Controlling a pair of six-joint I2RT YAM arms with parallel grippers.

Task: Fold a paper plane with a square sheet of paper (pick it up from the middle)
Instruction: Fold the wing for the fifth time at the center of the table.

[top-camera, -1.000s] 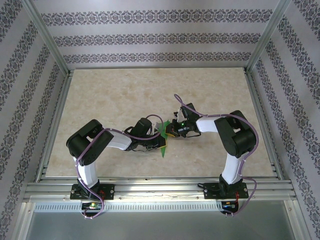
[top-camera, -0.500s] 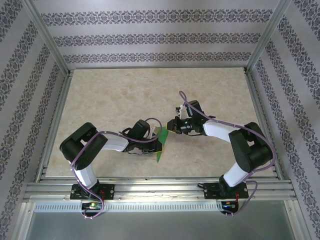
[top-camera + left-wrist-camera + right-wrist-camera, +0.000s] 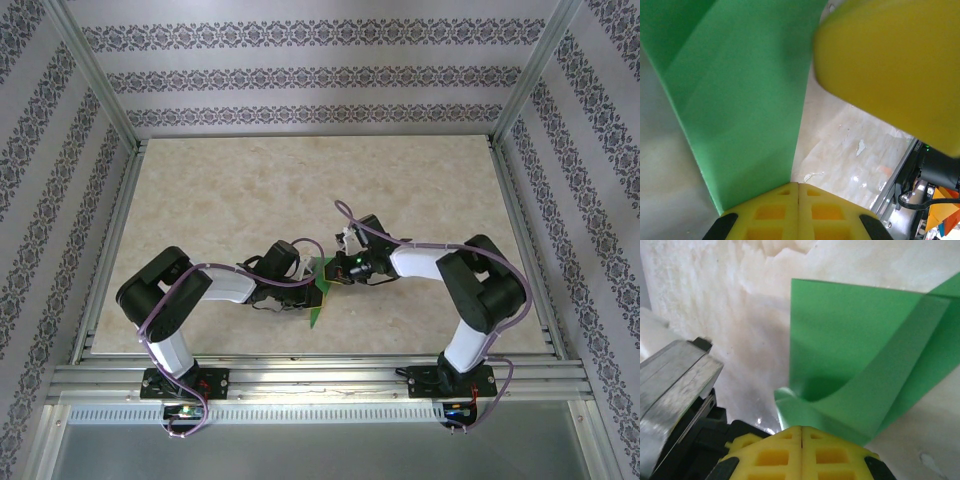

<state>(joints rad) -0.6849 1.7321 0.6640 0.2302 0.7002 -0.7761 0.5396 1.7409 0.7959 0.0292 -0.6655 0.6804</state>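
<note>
Table (image 3: 220, 190), near middle: green paper (image 3: 315, 310) up on edge between both arms. Creased, partly folded, not yet a dart; more folds judged left. Left claw (image 3: 799, 186) pressed together, pinching paper; right claw (image 3: 801, 429) likewise.

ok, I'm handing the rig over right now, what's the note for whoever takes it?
Left gripper: shut on the green paper.
Right gripper: shut on the same paper, from the opposite side.
Paper: held up on edge between the two grippers, over the near middle of the table.
Done: sheet picked up; a folded flap shows in the right wrist view.
Left: not a slim pointed dart yet, so the remaining folds likely need doing.
</note>
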